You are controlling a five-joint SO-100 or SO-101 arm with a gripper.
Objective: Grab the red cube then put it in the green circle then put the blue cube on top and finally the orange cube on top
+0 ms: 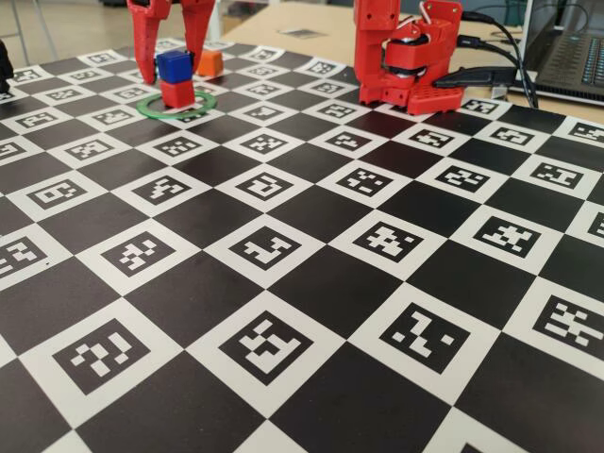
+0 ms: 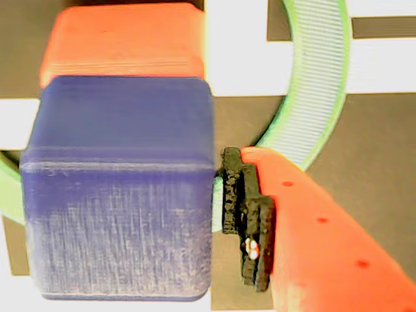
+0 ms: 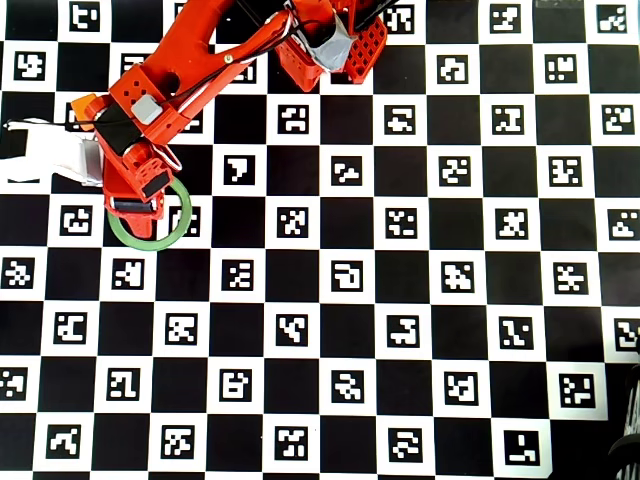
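Landmark for all positions: the thin flat green ring (image 1: 176,105), lying on the desk (image 1: 311,283), a checkerboard sheet of black squares and coded white markers.

Near side of the ring, fixed view: bare checkerboard only, no cubes. All action sits at the far left corner.

Inside the ring: the small matte red cube (image 1: 176,92) rests flat on the desk. Directly on it sits the small deep-blue cube (image 1: 174,66), edges roughly flush, slightly rotated at most. Stack is two high and upright.

Above and around the stack: the red plastic claw (image 1: 172,42) straddles the blue cube, one finger on each side. In the wrist view a thin gap shows between the black finger pad (image 2: 246,218) and the blue cube (image 2: 120,188); the other finger is out of frame. Judgement: the claw is parted a little wider than the cube, gripping nothing, because the blue cube is already seated and only needs letting go.

Just beyond the ring, away from the fixed camera: the small bright-orange cube (image 1: 209,63) stands on the desk, close behind the stack. It is the remaining piece. Risk: it lies near enough that a careless exit could nudge the stack.

Overhead view: the arm hides both stacked cubes; ring (image 3: 181,225) partly visible.
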